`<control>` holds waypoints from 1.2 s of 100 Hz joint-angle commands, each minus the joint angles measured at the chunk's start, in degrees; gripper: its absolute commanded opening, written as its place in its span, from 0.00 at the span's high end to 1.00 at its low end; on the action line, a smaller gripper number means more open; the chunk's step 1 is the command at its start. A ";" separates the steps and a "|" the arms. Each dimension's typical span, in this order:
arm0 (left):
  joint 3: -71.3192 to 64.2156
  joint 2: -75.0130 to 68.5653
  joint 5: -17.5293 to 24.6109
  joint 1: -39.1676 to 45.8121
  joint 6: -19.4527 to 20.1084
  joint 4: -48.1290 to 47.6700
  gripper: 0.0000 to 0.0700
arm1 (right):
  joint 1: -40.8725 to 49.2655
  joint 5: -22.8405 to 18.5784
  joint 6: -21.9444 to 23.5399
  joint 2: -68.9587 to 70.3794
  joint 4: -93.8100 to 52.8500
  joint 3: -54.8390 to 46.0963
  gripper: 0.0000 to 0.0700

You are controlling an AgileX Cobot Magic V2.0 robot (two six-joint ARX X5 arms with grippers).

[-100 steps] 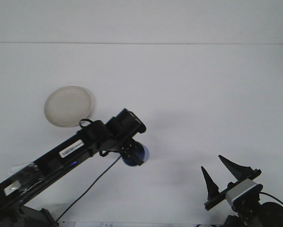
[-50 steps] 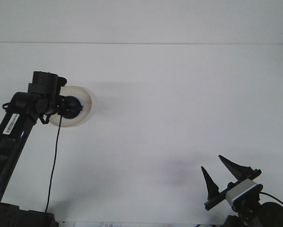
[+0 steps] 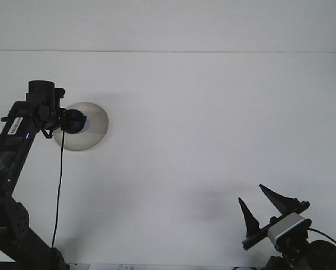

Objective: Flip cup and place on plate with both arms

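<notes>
Two black robot arms show over the plain white desk [image 3: 213, 140], one at each lower corner. The left arm rises along the left edge, and its tool [image 3: 73, 122] sits over the left part of the round, off-white shallow plate [image 3: 92, 126]. A small dark blue cup [image 3: 76, 122] is at that tool's tip, above the plate's left side; the fingers are hidden behind the wrist housing and the cup, but they clamp the cup; I cannot tell whether the cup touches the plate. A thin black cable [image 3: 59, 185] hangs down from the left wrist. The right tool [image 3: 262, 203] rests low at the bottom right, well apart from the plate, its two pointed black fingers spread with nothing between them, above a silver-grey camera block [image 3: 289, 226].
</notes>
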 commanded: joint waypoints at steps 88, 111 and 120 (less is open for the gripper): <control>1.97 4.81 0.26 0.35 -2.03 0.59 0.40 | 0.55 0.02 -0.04 0.20 0.66 0.02 0.37; 8.68 3.85 0.26 0.35 -4.48 -1.68 0.40 | 0.55 0.02 -0.07 0.20 0.66 0.02 0.37; 9.84 1.90 0.26 0.33 -4.74 -1.95 0.40 | 0.55 0.02 -0.11 0.20 0.66 0.02 0.37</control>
